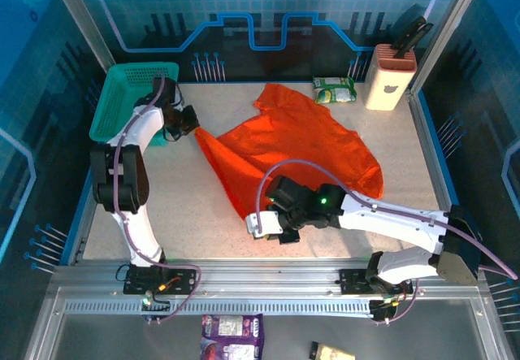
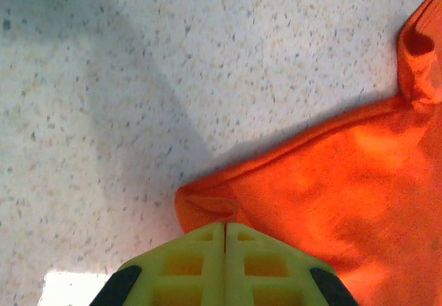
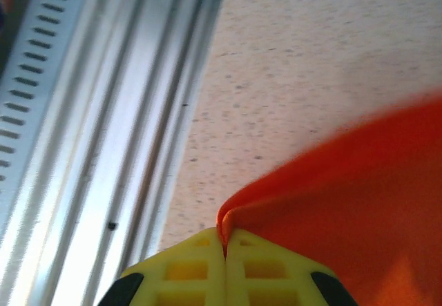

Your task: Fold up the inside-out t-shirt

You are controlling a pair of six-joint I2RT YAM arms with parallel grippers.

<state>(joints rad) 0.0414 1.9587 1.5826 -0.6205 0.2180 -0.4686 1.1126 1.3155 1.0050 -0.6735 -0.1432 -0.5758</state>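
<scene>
**Fig.** Top view w/ both wrist views. The inside-out t-shirt (image 1: 301,145), bright orange and rumpled, lies on the speckled surface (image 1: 187,206), centre to right of centre. One corner is drawn out toward the far left, another toward the near edge, and a bunched end lies at the far side near a green packet (image 1: 335,90), not touching it.

**(a)** Left claw (image 1: 195,127): yellow fingers (image 2: 193,264) together, clamped on the shirt's left corner. In the left wrist view a small fold of hem pokes out just ahead of the tips, w/ the cloth trailing off to the right. The arm stands beside the teal basket (image 1: 122,100) at the far-left corner; basket & shirt are apart.

**(b)** Right claw (image 1: 253,218): fingers together, pinching the shirt's near corner. In the right wrist view a thin cloth edge sits in the seam between the tips, w/ the aluminium rail (image 3: 103,112) at left.

**(c)** Knife block (image 1: 390,75): far-right corner, apart from the shirt.

**(d)** Purple packet (image 1: 231,331): nearer than the rail, off the surface.
</scene>
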